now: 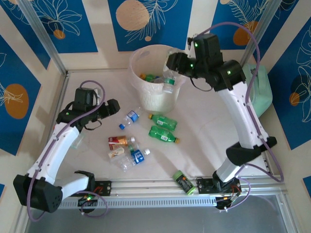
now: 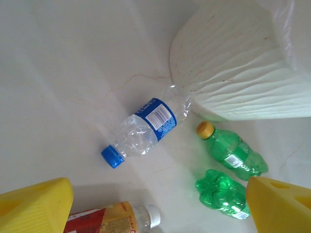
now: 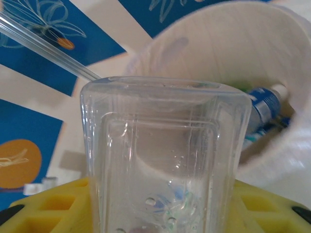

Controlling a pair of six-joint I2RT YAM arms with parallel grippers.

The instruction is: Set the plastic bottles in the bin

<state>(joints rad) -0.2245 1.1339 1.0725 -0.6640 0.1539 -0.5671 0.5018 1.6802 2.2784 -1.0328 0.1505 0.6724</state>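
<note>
right hand: pinching a clear bottle between its fingers, above the mouth of the bin | left hand: fingers spread wide, holding nothing, above a blue-labelled bottle lying on the tabletop just beside the bin | two green bottles lie near

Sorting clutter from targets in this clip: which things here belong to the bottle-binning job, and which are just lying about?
Job: bin; clear bottle held over it; blue-labelled bottle; green bottles; red-labelled bottle; crumpled bottles.
Lying about: dark cylinder; mint-green case.
</note>
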